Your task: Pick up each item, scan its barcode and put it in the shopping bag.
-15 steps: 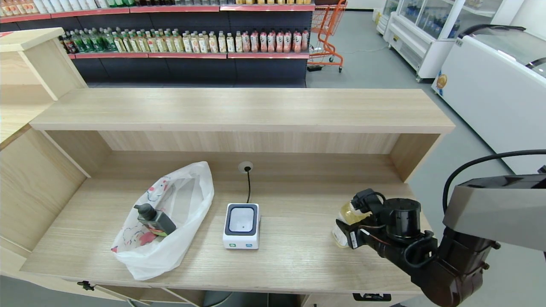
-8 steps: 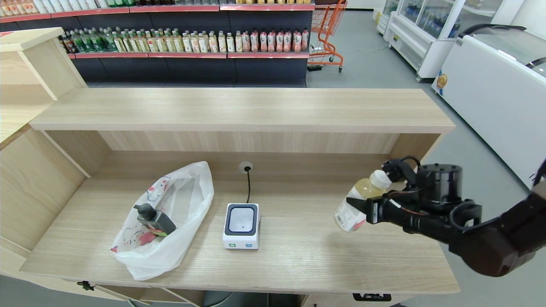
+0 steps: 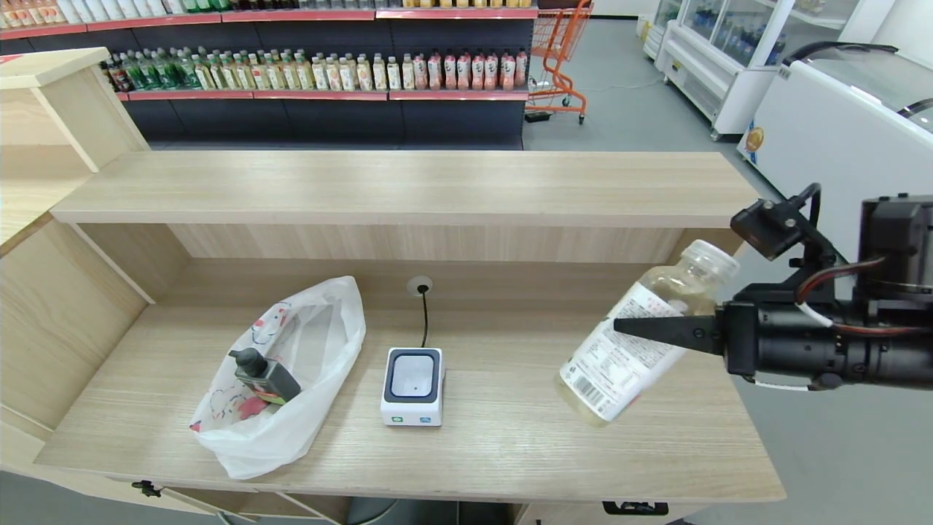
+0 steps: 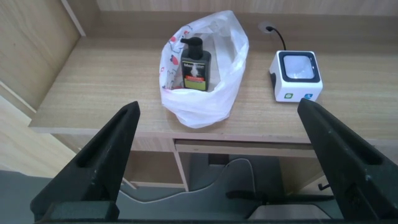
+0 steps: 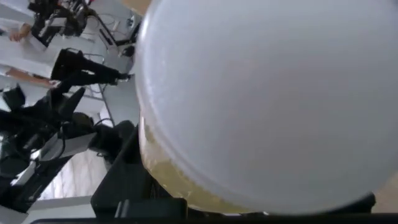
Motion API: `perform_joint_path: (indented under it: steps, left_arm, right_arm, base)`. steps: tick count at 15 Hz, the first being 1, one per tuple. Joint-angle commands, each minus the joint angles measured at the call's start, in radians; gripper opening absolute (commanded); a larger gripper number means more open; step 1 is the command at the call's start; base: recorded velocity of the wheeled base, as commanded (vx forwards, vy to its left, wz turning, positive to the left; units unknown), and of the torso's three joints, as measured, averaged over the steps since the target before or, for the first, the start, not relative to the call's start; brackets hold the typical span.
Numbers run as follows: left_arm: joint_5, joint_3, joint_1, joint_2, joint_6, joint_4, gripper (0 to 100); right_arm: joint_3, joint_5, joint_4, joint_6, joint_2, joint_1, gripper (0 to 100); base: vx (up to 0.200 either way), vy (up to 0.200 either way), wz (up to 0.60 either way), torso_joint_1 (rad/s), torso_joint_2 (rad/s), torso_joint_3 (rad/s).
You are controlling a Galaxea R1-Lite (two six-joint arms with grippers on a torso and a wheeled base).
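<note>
The right tool (image 3: pixel 645 322) grips a tilted bottle (image 3: pixel 612 364) above the right side of the worktop (image 3: pixel 510 437). The left tool (image 4: pixel 217 107) is wide open, nearer than the bag (image 4: pixel 235 59).

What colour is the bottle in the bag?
Black pump bottle, reddish label; clearest in left wrist view.

**Even shop light, soft shadows**

Bright, diffuse overhead light covers the counter (image 3: pixel 510 445). The shopping bag (image 3: pixel 291 430) and scanner (image 3: pixel 412 397) cast only faint shadows. The recess under the upper shelf (image 3: pixel 415 186) is dimmer. Pale glare lies on the freezer lid (image 3: pixel 875 73). Straight edges bow toward the head view's corners. In the right wrist view the bottle (image 5: pixel 249 93) is so near the lens that its cap washes out.
</note>
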Motion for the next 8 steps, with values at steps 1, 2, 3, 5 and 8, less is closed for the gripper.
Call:
perform_joint_path:
  steps: [1, 2, 3, 5, 8]
  left_arm:
    - [0.001, 0.000, 0.000, 0.001, 0.000, 0.000, 100]
    - [0.001, 0.000, 0.000, 0.000, 0.000, 0.000, 100]
    - [0.000, 0.000, 0.000, 0.000, 0.000, 0.000, 100]
    - [0.001, 0.000, 0.000, 0.000, 0.000, 0.000, 100]
    - [0.001, 0.000, 0.000, 0.001, 0.000, 0.000, 100]
  right_arm:
    - [0.009, 0.040, 0.035, 0.006, -0.111, 0.015, 0]
    - [0.019, 0.045, 0.035, 0.006, -0.123, 0.022, 0]
    - [0.028, 0.058, 0.036, 0.006, -0.137, 0.036, 0]
    - [0.033, 0.085, 0.035, 0.003, -0.143, 0.042, 0]
    - [0.036, 0.088, 0.035, 0.001, -0.158, 0.056, 0]
  base:
    - [0.000, 0.000, 0.00, 0.000, 0.00, 0.000]
    - [0.000, 0.000, 0.00, 0.000, 0.00, 0.000]
    - [0.000, 0.000, 0.00, 0.000, 0.00, 0.000]
    - [0.000, 0.000, 0.00, 0.000, 0.00, 0.000]
    - [0.000, 0.000, 0.00, 0.000, 0.00, 0.000]
